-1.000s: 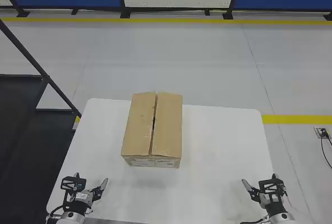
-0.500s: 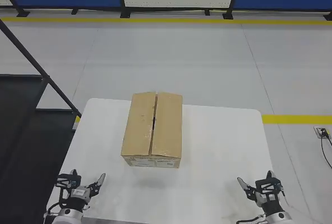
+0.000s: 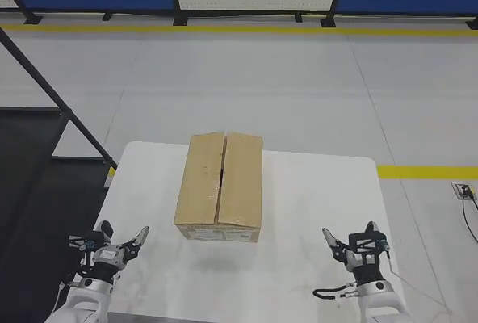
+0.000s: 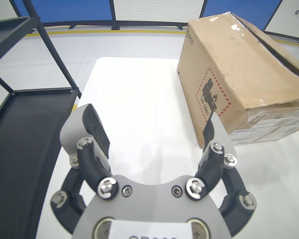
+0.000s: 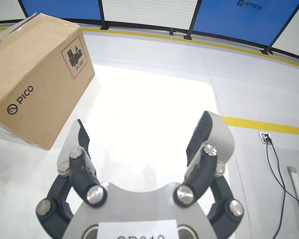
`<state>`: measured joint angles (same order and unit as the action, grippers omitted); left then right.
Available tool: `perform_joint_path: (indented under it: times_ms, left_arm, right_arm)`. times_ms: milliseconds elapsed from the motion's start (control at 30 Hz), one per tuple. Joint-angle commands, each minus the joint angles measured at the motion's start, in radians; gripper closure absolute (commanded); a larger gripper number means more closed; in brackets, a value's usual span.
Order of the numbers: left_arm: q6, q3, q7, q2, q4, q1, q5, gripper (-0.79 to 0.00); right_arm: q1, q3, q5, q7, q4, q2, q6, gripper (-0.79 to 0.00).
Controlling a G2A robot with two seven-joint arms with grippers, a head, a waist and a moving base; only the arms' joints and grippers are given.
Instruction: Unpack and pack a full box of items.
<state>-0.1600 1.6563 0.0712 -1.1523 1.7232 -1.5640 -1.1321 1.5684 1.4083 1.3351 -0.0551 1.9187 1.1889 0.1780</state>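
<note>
At the lower left of the top view, the left gripper [image 3: 123,235] hovers over the white table [image 3: 312,202], fingers spread and empty, seemingly ready to work the flaps. The cardboard box [image 3: 220,187] sits closed at centre frame, unpacking not yet begun. At lower right, the right gripper [image 3: 350,237] mirrors that pose, fingers apart, well clear of the box.

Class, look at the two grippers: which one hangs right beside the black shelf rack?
The left gripper, at the table edge bordering the black shelf rack; the right gripper has bare floor beyond its edge.
</note>
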Motion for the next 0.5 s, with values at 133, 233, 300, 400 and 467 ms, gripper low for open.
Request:
perform_joint_path:
  times_ms: [133, 233, 300, 400, 467]
  left_arm:
    - [0.000, 0.000, 0.000, 0.000, 0.000, 0.000, 0.000, -0.785]
    - [0.003, -0.001, -0.003, -0.001, -0.003, 0.002, 0.007, -0.785]
    - [0.027, -0.015, -0.025, -0.004, -0.017, 0.036, 0.038, -0.785]
    - [0.049, -0.050, -0.033, -0.008, -0.058, 0.102, 0.012, -0.785]
    - [0.067, -0.083, -0.026, -0.013, -0.092, 0.145, -0.004, -0.785]
  right_arm:
    - [0.000, 0.001, -0.001, 0.001, -0.001, 0.000, -0.001, -0.785]
    - [0.000, 0.001, -0.001, 0.001, -0.001, 0.000, -0.001, -0.785]
    - [-0.002, -0.004, -0.006, 0.013, 0.006, 0.001, -0.016, -0.785]
    - [-0.020, -0.039, 0.024, 0.069, 0.011, 0.004, -0.055, -0.785]
    - [-0.037, -0.069, 0.065, 0.099, 0.009, 0.008, -0.049, -0.785]
